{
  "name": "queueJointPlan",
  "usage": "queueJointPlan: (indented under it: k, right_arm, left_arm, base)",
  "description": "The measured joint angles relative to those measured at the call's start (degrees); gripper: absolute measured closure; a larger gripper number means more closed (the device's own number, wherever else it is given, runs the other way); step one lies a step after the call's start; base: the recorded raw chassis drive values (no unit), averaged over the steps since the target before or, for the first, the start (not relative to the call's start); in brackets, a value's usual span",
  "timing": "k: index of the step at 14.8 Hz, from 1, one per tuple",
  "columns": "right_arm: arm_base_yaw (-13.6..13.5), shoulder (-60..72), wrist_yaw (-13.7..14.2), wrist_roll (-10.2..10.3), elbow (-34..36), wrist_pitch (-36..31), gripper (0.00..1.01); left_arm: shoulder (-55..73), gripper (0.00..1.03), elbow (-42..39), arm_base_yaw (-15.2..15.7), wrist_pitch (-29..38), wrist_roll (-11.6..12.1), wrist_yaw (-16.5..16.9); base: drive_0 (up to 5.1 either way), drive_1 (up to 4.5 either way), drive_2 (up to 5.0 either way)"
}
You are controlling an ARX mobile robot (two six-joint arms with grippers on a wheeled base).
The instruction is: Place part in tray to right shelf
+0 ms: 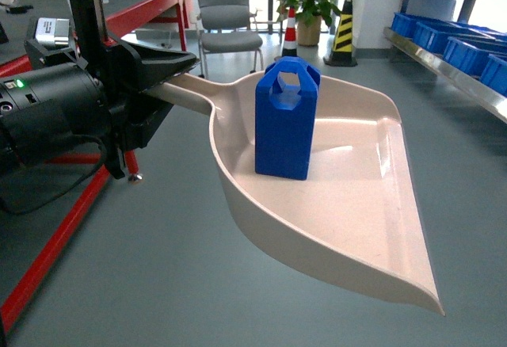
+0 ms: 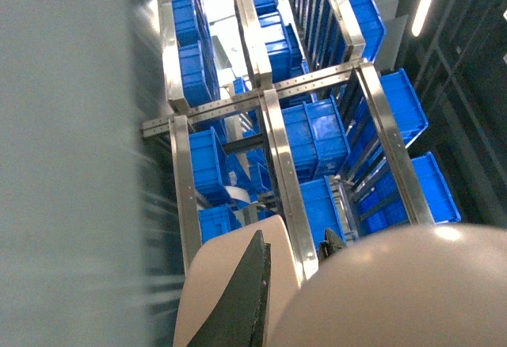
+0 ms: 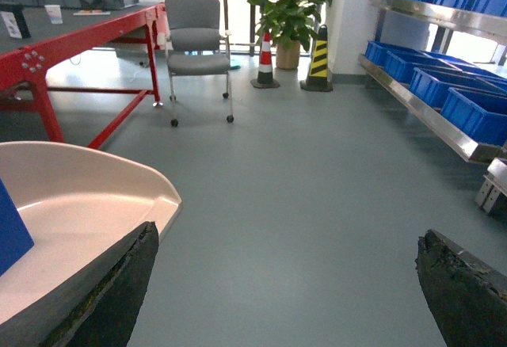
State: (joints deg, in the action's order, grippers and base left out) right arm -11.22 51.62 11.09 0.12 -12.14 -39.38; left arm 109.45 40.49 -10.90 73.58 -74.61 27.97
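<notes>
The left end effector (image 1: 154,66) is clamped on the tray (image 1: 356,204) handle, upper left of the head frame. The part (image 1: 287,119) stands upright in it. The tray's long axis runs toward lower right; the right shelf (image 1: 451,66) sits well apart, far right. The right end effector (image 3: 285,284) is spread apart, empty.

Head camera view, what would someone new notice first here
The bright blue part stands upright in the middle of the frame, inside the big cream tray, which is held in the air above the grey floor. The left gripper clamps the tray's handle at upper left. Along the right edge runs the steel right shelf, loaded with blue crates.
</notes>
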Motion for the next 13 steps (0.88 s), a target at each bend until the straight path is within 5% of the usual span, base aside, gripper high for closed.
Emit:
queueJointPlan:
  k: [13]
  right_arm:
    - [0.0,0.0,0.0,0.0,0.0,0.1,0.03]
  left_arm:
    - [0.0,0.88,0.0,0.0,-0.2,0.0,0.1]
  base:
    - [0.0,4.05,-4.0]
